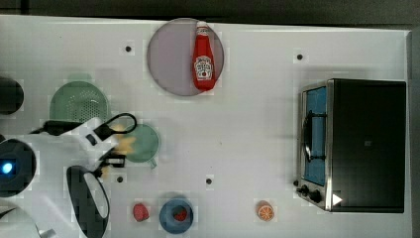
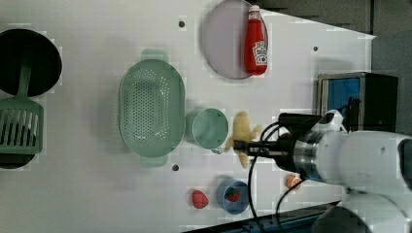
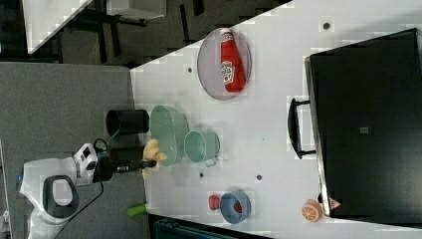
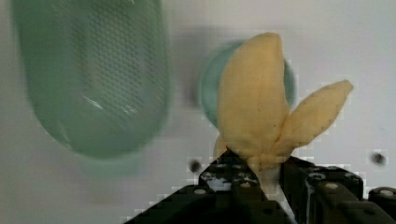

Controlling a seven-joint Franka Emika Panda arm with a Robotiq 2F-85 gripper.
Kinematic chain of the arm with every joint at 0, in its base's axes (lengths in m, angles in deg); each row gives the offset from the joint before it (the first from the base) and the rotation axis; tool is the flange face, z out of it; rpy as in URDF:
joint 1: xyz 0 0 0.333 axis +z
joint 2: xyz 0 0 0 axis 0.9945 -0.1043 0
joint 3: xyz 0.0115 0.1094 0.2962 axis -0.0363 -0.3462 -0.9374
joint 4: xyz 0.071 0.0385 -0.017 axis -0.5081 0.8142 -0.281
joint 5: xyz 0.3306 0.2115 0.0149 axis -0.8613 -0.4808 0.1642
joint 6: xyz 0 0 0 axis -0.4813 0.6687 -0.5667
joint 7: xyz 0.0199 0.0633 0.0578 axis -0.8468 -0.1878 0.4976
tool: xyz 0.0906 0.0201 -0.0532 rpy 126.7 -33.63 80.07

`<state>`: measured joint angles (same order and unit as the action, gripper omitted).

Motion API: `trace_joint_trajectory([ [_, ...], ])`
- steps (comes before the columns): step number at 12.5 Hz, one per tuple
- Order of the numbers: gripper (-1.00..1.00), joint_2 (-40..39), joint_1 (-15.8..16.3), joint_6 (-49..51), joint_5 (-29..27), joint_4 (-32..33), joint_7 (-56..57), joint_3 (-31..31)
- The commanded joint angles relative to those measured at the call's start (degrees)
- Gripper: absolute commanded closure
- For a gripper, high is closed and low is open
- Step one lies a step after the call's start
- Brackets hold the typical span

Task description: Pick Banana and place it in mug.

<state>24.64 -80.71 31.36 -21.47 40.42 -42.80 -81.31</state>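
Above the worktop (image 1: 247, 124), one end effector (image 2: 241, 146) pinches one banana (image 2: 243, 132), just right of one mug (image 2: 209, 127) in the left view; two strawberries; one colander (image 2: 151, 114).

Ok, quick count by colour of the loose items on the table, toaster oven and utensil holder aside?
Green: 2, colander and mug
Red: 3, ketchup bottle, strawberry on the table, strawberry in the cup
Blue: 1, cup
Orange: 1, orange slice
Yellow: 1, banana, held by the gripper
Grey: 1, plate
Total: 9
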Motion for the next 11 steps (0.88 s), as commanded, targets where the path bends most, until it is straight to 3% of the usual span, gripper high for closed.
trace_joint_trajectory([
  [1,0.57,-2.2,-1.6,-4.9,-0.4,2.5,-9.8,2.2],
  [4,0.51,-9.6,-1.6,-10.4,-0.4,3.4,-9.8,2.5],
  [11,-1.00,-11.9,-1.7,-20.2,-0.2,6.4,-9.8,3.3],
])
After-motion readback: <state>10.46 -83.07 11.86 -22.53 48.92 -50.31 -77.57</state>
